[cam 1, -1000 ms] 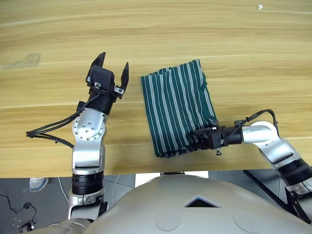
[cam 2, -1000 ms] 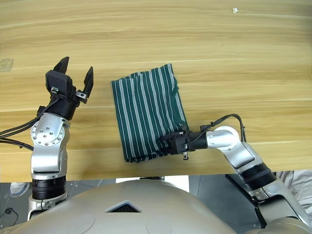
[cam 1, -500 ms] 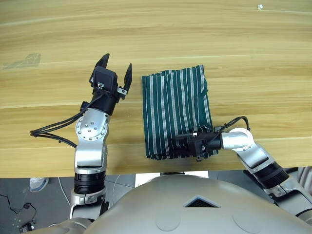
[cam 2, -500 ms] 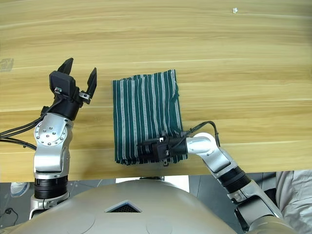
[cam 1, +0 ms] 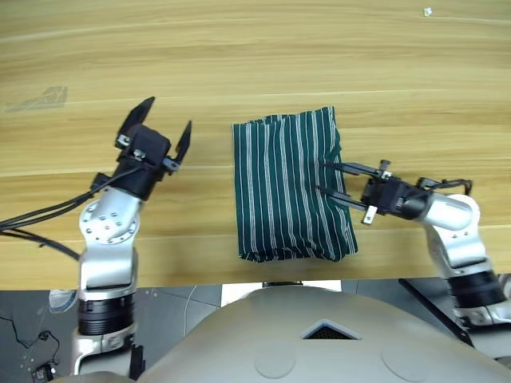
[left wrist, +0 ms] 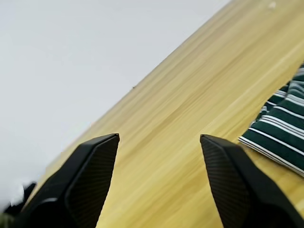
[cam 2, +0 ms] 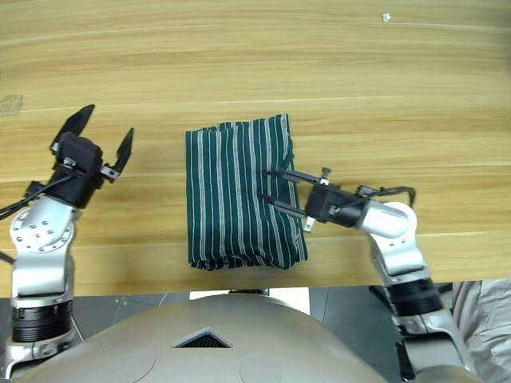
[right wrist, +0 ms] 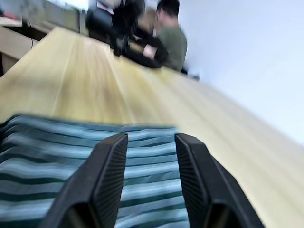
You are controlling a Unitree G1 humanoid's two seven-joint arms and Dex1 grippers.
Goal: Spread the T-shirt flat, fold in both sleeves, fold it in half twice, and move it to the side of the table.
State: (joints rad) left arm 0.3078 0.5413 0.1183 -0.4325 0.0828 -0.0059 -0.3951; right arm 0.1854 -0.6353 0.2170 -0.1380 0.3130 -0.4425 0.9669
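Observation:
The T-shirt (cam 1: pixel 283 187), dark green with thin white stripes, lies folded into a compact rectangle near the table's front edge, a little right of centre. My right gripper (cam 1: pixel 322 176) is open, its two fingers pointing left over the shirt's right part with the striped cloth (right wrist: pixel 47 156) beneath them; whether they touch it I cannot tell. My left gripper (cam 1: pixel 168 114) is open and holds nothing, raised over bare wood to the left of the shirt. In the left wrist view the shirt's edge (left wrist: pixel 285 128) lies beyond the left gripper (left wrist: pixel 159 137).
The wooden table (cam 1: pixel 239 48) stretches far and wide behind the shirt. Its front edge (cam 1: pixel 200 279) runs just below the shirt. A small white scrap (cam 1: pixel 426 11) lies at the far right, and a faint grey mark (cam 1: pixel 36 100) at the far left.
My right gripper has left the shirt's near edge, drawn back to the right and now stands open. The left arm has swung left. The shirt was straightened from its tilt a second ago.

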